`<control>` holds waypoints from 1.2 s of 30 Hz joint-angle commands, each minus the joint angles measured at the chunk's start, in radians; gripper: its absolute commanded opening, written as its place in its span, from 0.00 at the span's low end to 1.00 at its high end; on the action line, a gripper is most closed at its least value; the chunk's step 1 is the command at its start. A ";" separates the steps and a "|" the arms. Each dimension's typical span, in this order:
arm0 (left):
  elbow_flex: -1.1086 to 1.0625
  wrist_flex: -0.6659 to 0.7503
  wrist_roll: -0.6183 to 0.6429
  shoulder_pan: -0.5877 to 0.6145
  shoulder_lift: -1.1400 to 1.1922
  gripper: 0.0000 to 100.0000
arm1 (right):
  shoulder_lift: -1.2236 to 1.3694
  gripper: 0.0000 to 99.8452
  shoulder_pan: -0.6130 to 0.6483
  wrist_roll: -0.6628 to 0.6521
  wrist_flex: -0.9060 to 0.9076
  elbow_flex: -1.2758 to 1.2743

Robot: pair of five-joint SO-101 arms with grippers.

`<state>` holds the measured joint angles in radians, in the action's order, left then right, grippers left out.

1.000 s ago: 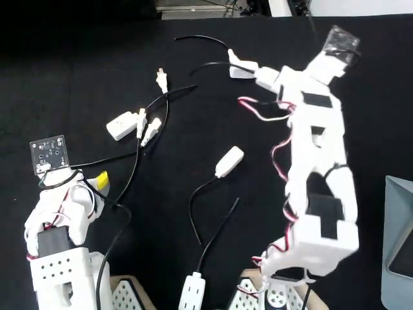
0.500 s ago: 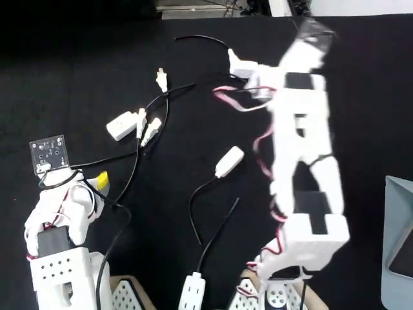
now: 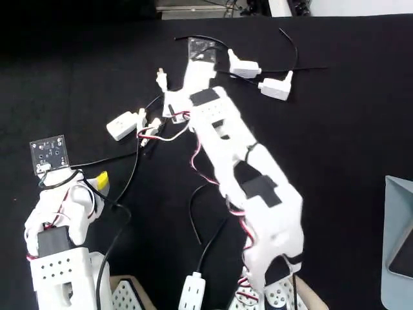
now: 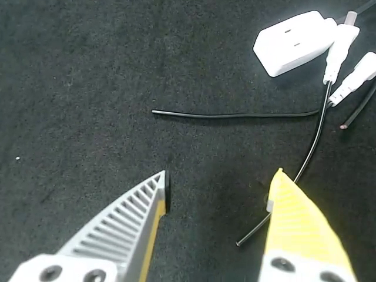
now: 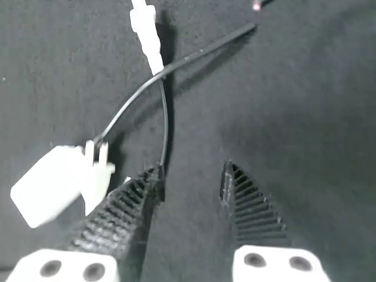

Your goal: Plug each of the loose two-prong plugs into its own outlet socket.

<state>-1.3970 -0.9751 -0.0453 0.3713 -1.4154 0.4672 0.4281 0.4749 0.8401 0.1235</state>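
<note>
Right arm (image 3: 245, 174) is stretched over the plug cluster. Right gripper (image 5: 192, 170) has jaws apart, empty. Left gripper (image 4: 222, 176) likewise gapes, nothing btwn.

Outlet block (image 5: 44, 185) lies just beside one right finger w/ a plug (image 5: 97, 170) at its end; seated or not, can't tell. Loose plug (image 5: 145, 23) lies ahead of the right fingertips, its cable (image 5: 166, 117) running back to one finger.

Handling: the plug is prob light, rigid plastic w/ thin prongs. The springy cable will tug it. Pinch the body's sides behind the prongs. The block likely slides, so brace it.

Vs 1 s ago: right arm swung across from well off to its right. Left arm (image 3: 61, 219) same.
</note>
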 commanded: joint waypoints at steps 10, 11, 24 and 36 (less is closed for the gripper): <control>0.008 -0.003 0.008 0.010 -0.012 0.28 | 0.311 0.16 0.048 0.006 -0.017 0.375; 0.008 -0.003 0.006 0.010 -0.012 0.28 | 0.321 0.16 0.054 0.006 -0.017 0.387; 0.008 -0.003 0.005 0.010 -0.012 0.28 | 0.518 0.05 0.051 0.014 0.221 0.679; 0.002 -0.003 0.005 0.010 -0.014 0.28 | 0.751 0.01 0.049 0.005 0.589 1.138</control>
<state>-1.3970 -0.9766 -0.0453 0.3728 -1.4216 1.1792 0.4680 0.4795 1.3065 1.1116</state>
